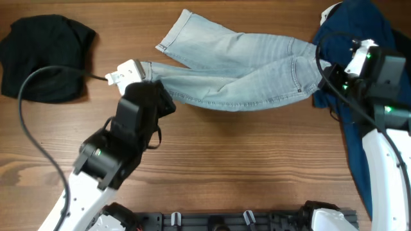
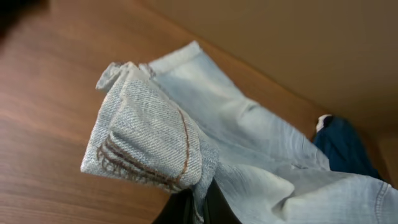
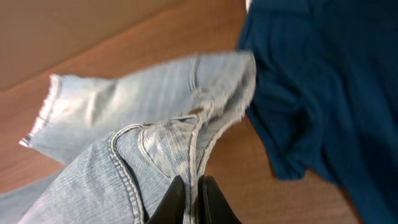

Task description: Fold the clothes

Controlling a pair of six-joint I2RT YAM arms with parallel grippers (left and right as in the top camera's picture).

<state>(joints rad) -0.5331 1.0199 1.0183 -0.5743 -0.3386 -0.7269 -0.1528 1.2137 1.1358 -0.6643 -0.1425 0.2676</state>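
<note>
Left fingers (image 2: 177, 213) pinch a leg hem of the denim shorts (image 1: 237, 70) at nine o'clock. Right fingers (image 3: 169, 202) pinch the waist at three o'clock, the cloth stretched between them over the bench (image 1: 225, 167), toward twelve.

Three pieces of clothing are out on the one worktop (image 1: 244, 160). There is one pale-blue denim garment (image 1: 237, 70) with two legs showing, one dark-blue garment (image 1: 359, 25) and one black garment (image 1: 45, 54), so no two are the same colour.

Two robot arms stand over them, a left arm (image 1: 109, 154) and a right arm (image 1: 385, 141). That makes two pincers, the left pincer (image 2: 198, 196) and the right pincer (image 3: 191, 183), each with two dark fingers, four fingers in all.

Two black cables are in sight, one looping by the left arm (image 1: 26, 109) and one curving by the right arm (image 1: 334, 83).
</note>
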